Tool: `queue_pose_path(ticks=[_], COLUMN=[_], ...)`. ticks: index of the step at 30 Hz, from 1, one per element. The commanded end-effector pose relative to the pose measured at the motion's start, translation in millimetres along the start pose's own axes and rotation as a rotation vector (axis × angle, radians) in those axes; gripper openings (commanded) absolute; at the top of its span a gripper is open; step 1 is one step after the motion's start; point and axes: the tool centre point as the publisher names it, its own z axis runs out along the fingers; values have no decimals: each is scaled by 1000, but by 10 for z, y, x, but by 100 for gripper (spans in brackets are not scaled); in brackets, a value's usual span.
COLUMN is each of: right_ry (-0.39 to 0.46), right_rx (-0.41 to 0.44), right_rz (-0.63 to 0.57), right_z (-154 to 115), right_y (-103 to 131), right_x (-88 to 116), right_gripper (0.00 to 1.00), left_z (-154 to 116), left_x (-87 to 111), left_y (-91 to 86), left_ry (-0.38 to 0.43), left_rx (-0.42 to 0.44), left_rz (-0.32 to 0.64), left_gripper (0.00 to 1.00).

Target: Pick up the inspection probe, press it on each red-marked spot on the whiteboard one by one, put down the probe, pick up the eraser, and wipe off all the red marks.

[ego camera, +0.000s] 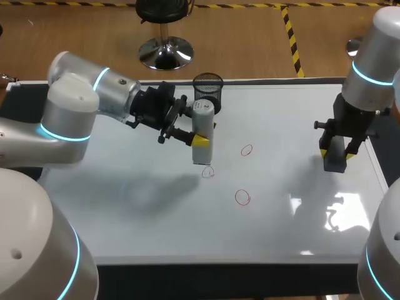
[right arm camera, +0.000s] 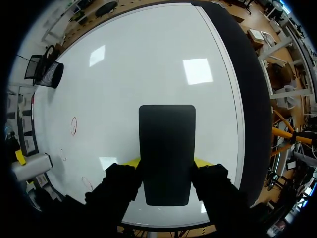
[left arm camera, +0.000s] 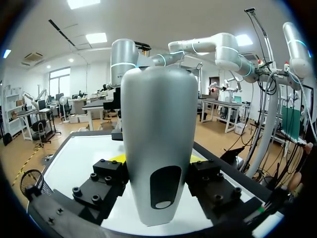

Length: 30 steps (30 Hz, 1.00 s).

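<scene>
Holding inspection probe point(ego camera: 204, 119) upright above the whiteboard — not pressing a mark point(ego camera: 207, 172)

Probe: grey, tapered body, held vertical well above the whiteboard point(ego camera: 125, 206). Its lower end hovers near the red mark. It does not touch the surface. The upright pose makes sense, since it would send the push straight down onto the mark instead of skidding across the board.

Left gripper point(ego camera: 199, 136): clamped on the probe at mid-body, one finger on each side. The wrist view confirms the black finger blocks hard against both flanks. A mid-body hold leaves the tip free of the fingers and in sight from above.

Other marks: a second mark point(ego camera: 247, 150) lies just beside the probe's base, toward the right arm. A third mark point(ego camera: 242, 197) lies near the probe on the robot's side. Judgement: the probing round is not finished and no wiping has begun, as all three rings read intact.

Mesh cup point(ego camera: 207, 87): just behind the probe, toward the table's far edge. It is worth minding when the probe is moved.

Right gripper point(ego camera: 335, 150): well apart from the probe, at the board's right side, closed on the dark eraser point(ego camera: 334, 161) from both sides. Eraser low over the board; contact not resolvable. Judgement: it is parked there to keep out of the probe's working area — ready for the wipe once the probe is set down.
</scene>
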Motion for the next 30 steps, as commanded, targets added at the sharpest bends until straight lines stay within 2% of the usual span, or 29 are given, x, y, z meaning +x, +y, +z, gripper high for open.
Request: queue_pose_path(ticks=[1, 15, 30], right_ry=[1, 1, 1], right_rx=[1, 1, 1], right_rz=[-1, -1, -1], right_z=[-17, -17, -17], right_y=[-3, -3, -3], right_x=[-8, -8, -8], right_gripper=[0, 0, 0], left_z=[-112, -510, -1013], left_x=[57, 182, 329], left_y=[-21, 46, 198], left_ry=[-4, -51, -90], left_rx=[-1, 25, 28], left_rz=[2, -1, -12], left_gripper=[0, 0, 0])
